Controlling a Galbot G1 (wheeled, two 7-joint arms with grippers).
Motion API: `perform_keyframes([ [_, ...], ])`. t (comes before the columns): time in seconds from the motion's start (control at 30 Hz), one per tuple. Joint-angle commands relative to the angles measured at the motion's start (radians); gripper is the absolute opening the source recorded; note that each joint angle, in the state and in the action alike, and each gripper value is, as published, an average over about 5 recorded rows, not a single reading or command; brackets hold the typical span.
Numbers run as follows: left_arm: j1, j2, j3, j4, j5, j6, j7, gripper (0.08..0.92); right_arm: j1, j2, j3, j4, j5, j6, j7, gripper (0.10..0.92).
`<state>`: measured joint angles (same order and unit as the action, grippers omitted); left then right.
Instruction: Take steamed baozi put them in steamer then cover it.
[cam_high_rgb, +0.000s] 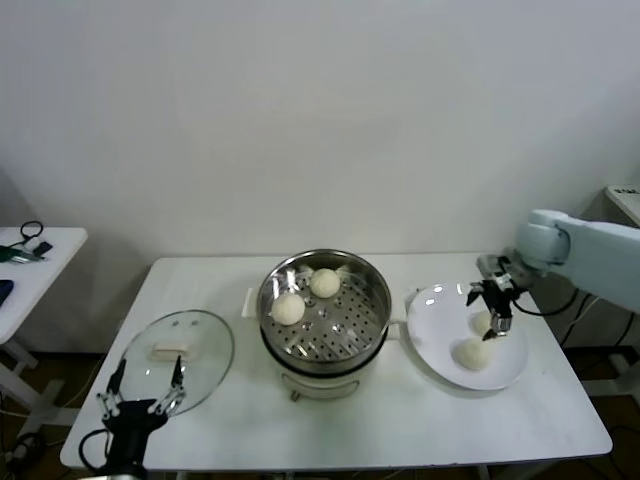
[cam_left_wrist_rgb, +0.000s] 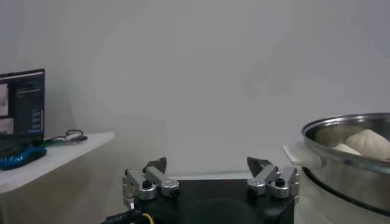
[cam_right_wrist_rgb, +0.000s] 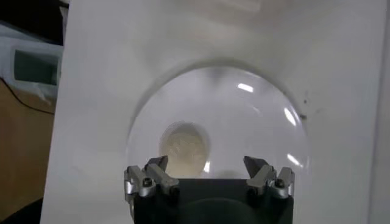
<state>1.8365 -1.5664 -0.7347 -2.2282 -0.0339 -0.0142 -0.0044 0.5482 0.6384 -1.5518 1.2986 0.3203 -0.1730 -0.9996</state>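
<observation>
Steel steamer on the table holds two buns; two more lie on the plate. Right claw hangs wide, seemingly over one bun. Left claw waits wide beside the lid.

The right gripper hangs over the plate and covers part of a bun beneath it; much of that bun still shows. In the right wrist view, the gripper body hides the lower edge of the one bun seen there, and the plate runs out of frame. In the left wrist view, the steamer is cut off by the picture's edge, and its rim hides the lower halves of two buns. A laptop is also cropped, its screen too blurred to read. On the side table, small dark objects are too tiny to identify.
</observation>
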Motion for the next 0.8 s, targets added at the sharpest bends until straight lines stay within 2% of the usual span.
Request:
perform_keyframes([
  [0.03, 0.002, -0.001, 0.000, 0.001, 0.002, 0.001, 0.000, 0.823, -0.282, -0.059, 0.189, -0.026, -0.142, -0.013, 0.065, 0.823],
  [0.57, 0.007, -0.001, -0.002, 0.000, 0.006, -0.002, -0.001, 0.823, -0.319, -0.011, 0.226, -0.058, -0.150, -0.031, 0.079, 0.822],
  [0.67, 0.008, -0.001, -0.003, 0.000, 0.006, -0.002, -0.001, 0.823, -0.311, -0.011, 0.225, -0.056, -0.151, -0.033, 0.072, 0.807],
  [0.8, 0.008, -0.001, -0.004, 0.000, 0.008, -0.003, -0.001, 0.823, -0.282, -0.013, 0.212, -0.050, -0.152, -0.031, 0.050, 0.744],
])
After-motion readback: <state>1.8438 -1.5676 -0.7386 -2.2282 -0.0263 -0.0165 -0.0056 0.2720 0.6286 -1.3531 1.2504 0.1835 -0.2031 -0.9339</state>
